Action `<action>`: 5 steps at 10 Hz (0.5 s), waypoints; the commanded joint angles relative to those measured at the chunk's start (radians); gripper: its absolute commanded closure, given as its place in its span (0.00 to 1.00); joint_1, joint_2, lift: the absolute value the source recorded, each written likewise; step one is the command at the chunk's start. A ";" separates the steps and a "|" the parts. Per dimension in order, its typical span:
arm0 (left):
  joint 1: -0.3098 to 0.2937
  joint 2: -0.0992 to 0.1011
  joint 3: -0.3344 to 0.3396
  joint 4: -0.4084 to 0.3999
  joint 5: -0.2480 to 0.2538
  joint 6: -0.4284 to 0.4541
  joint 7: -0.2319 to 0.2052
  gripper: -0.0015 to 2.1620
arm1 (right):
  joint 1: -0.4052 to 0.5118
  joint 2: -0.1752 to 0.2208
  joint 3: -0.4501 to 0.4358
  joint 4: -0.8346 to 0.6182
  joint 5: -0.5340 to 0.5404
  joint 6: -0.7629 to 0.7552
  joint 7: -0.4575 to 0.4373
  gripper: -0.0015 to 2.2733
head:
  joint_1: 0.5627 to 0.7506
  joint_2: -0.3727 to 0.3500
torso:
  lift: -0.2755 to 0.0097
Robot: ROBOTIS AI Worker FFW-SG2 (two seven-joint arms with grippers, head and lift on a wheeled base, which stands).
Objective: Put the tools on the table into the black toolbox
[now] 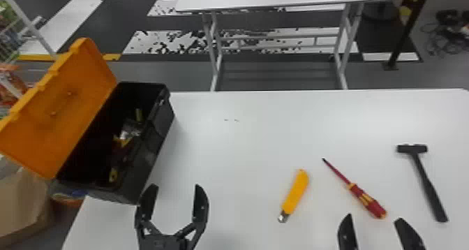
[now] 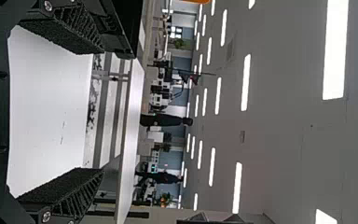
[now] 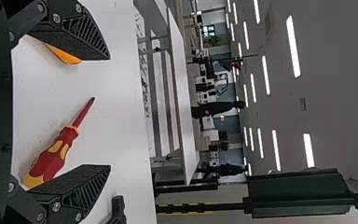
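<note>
Already in the box: some yellow-marked and metallic items lie inside the open black plastic toolbox with the orange lid (image 1: 151, 158), at the left of the white surface (image 1: 244, 144).
Left to pack: three tools, namely the yellow utility knife (image 1: 295, 193), the red-and-yellow screwdriver (image 1: 366, 199) and the black hammer (image 1: 425, 183), from middle to right.
Left gripper (image 1: 176, 197): fingers apart, empty, near the toolbox.
Right gripper (image 1: 375, 223): fingers apart, empty, near the screwdriver.
Progress: probably partway, three placements remaining.

No lettering seems readable anywhere.
</note>
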 commanded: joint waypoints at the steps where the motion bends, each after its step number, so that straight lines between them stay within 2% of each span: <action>1: 0.002 0.000 -0.001 0.000 0.000 0.000 -0.001 0.04 | 0.000 0.000 0.000 0.000 0.000 0.000 0.000 0.08 | 0.70 0.72 | 0.70; 5: 0.006 -0.003 -0.001 -0.002 0.000 -0.003 -0.001 0.04 | 0.002 0.000 0.000 0.000 0.000 0.000 0.000 0.08 | 0.70 0.72 | 0.70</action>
